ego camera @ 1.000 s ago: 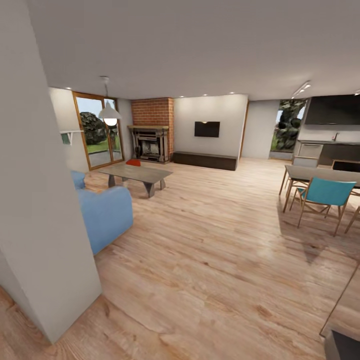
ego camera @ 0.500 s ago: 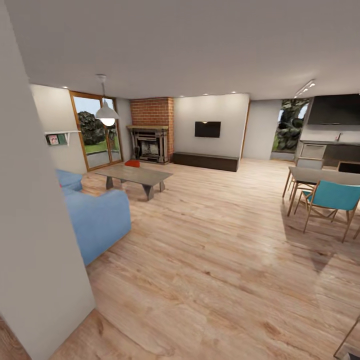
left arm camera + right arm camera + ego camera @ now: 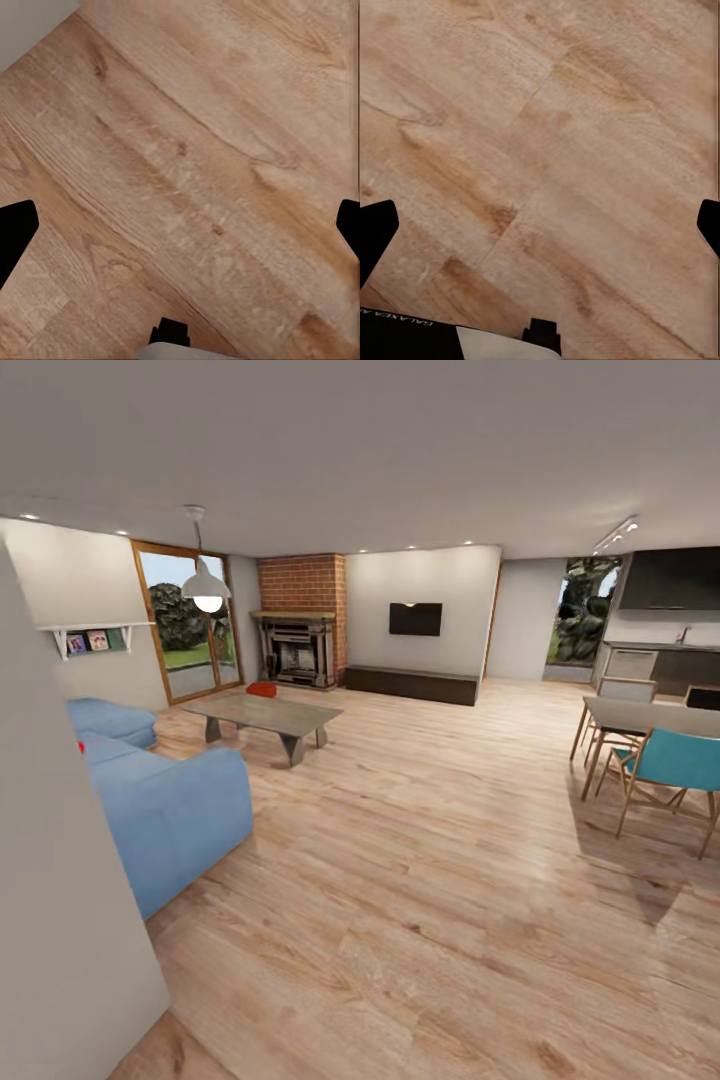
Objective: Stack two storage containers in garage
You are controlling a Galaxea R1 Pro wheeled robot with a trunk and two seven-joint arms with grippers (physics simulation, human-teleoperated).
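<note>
Lettering "GALAXEA" (image 3: pixel 394 324) shows by wide-spread right gripper (image 3: pixel 540 225); left gripper (image 3: pixel 180 225) likewise spread.

Left end effector (image 3: pixel 180 225) fingertips spread over wood plank floor (image 3: pixel 187 150)

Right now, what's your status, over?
Both sets of fingers open, empty, over wood floor. One red bin on the floor beyond the coffee table, by the fireplace. Blue sofa flanks the route.
</note>
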